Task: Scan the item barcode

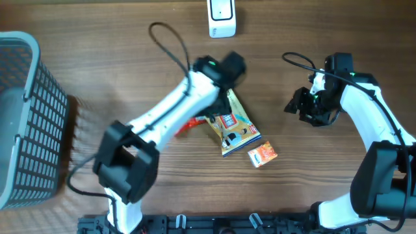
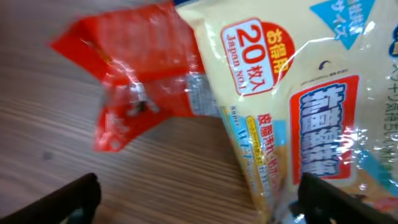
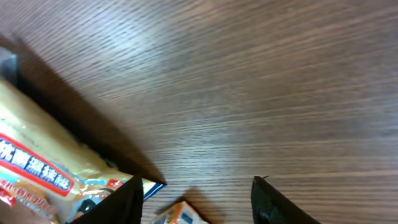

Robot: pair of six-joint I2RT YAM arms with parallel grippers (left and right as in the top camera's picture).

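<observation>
Closest to the left wrist camera lies the yellow packet (image 2: pixel 292 106), tilted, its far end raised off the wooden table (image 1: pixel 130 58), with its printed side up. It is a soft, shiny plastic pack, pale yellow, with a red round mark showing "20", red and blue labels and Japanese writing. From overhead, its long axis runs diagonally: the far end is under the left gripper (image 2: pixel 199 205) and the near end points to the near-right, toward a small orange box (image 1: pixel 262 155) just beside its corner. A red packet (image 2: pixel 137 81) touches its left edge.

The left gripper hangs over the packet with its dark fingers (image 2: pixel 329 199) spread wide, grasping nothing. The right gripper (image 3: pixel 196 205) is well apart on the right, its fingers also released, with only bare table between them.

A white scanner (image 1: pixel 221 18) stands at the far edge of the table, and a grey basket (image 1: pixel 26 117) is at the left.
</observation>
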